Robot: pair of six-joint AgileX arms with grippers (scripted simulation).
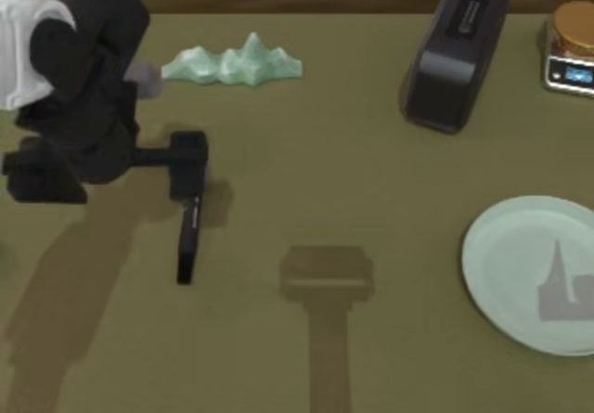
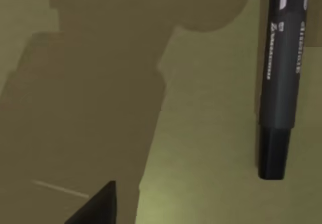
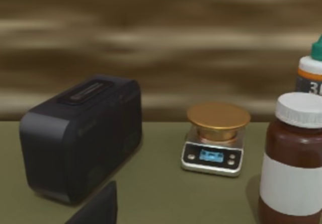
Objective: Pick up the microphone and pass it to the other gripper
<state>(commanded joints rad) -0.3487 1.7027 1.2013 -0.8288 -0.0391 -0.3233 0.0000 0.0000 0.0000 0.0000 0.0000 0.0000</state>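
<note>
One flat olive-green table (image 1: 390, 200) carries everything; beyond its far edge the room shows only as a blurred brown backdrop.

Counted in the top view: one left gripper (image 1: 188, 174), one slim black microphone (image 1: 188, 242), one pale green jagged mountain-shaped ornament (image 1: 234, 62), one big black box-shaped device (image 1: 455, 53), one small silver digital scale with a round brass pan (image 1: 571, 46), one pale green round plate (image 1: 534, 274). The right wrist view adds one brown bottle with a white cap and white label (image 3: 293, 158) and, behind it, one white bottle with a green tip (image 3: 312, 73).

Left arm stands over the table's left side, its gripper directly above the upper end of the microphone. The microphone lies flat on the table, handle end toward the near edge; its head is hidden under the gripper. The fingers are spread.

Right gripper is outside the top view; one dark fingertip (image 3: 98, 206) shows in its wrist view, its opening cannot be told.
</note>
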